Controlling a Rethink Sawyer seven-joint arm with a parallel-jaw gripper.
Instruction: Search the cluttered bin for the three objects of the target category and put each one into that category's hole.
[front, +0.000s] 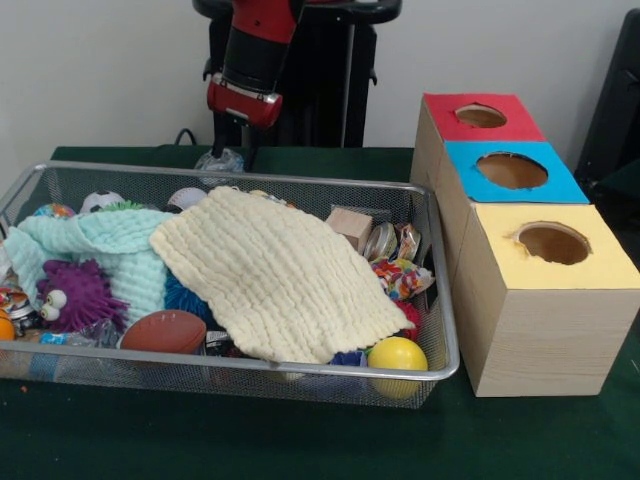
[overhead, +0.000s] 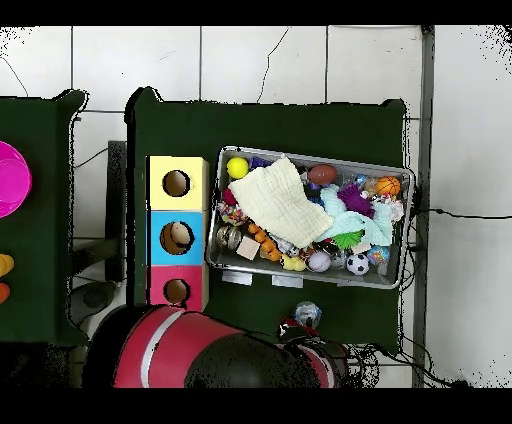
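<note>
The red and black arm (front: 262, 40) came down from above, its wrist tilted slightly, ending in a red cuff. Below the cuff the gripper (front: 225, 158) hung low with something clear and crinkly at its tips; how its fingers stood could not be made out. From overhead the arm (overhead: 200, 345) showed as a broad red and black bulk.

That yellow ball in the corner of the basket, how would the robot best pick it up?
Probably from straight above, fingers closing across the widest part of the yellow ball. It sits in the corner of the wire bin, so mesh walls block two sides, and the cream cloth lies beside it. Only its top is free.
</note>
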